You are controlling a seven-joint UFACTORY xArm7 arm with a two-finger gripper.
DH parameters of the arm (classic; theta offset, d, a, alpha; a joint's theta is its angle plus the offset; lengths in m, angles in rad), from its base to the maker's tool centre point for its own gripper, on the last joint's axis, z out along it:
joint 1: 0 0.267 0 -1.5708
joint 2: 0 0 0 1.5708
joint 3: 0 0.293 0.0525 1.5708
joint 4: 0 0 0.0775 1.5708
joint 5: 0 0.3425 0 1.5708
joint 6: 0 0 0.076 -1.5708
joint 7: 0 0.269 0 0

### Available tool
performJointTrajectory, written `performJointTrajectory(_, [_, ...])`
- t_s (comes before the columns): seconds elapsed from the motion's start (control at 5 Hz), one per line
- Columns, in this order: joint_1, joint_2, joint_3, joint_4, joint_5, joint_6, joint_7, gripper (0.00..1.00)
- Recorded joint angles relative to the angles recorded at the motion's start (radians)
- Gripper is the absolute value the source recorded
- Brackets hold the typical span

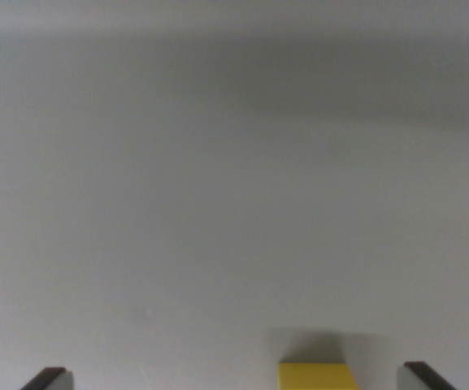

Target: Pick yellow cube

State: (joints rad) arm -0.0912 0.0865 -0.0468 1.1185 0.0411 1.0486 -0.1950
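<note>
The yellow cube (316,376) shows only as a yellow strip at the bottom edge of the wrist view, right of centre, with its shadow just above it. Two dark fingertips of my gripper (236,379) poke up at the bottom corners, one fingertip (47,379) on the wrist view's left and the other fingertip (423,377) on the wrist view's right. They stand far apart, so the gripper is open. The cube lies between them, closer to the right finger, and touches neither.
A plain pale grey surface (218,203) fills the whole view. A broad soft shadow band (315,81) crosses the top.
</note>
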Motion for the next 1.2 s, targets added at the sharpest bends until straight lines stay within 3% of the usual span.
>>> performJointTrajectory(0.2, [0.0000,0.000,0.000,0.000,0.0000,0.000,0.000,0.00])
performJointTrajectory(0.4, [-0.0039,0.012,-0.007,-0.039,0.0042,-0.047,-0.015,0.00])
performJointTrajectory(0.6, [-0.0039,0.012,-0.007,-0.039,0.0042,-0.047,-0.015,0.00])
performJointTrajectory(0.8, [-0.0076,0.024,-0.013,-0.076,0.0082,-0.091,-0.029,0.00])
performJointTrajectory(1.0, [-0.0076,0.024,-0.013,-0.076,0.0082,-0.091,-0.029,0.00])
performJointTrajectory(1.2, [-0.0114,0.036,-0.019,-0.115,0.0124,-0.137,-0.044,0.00])
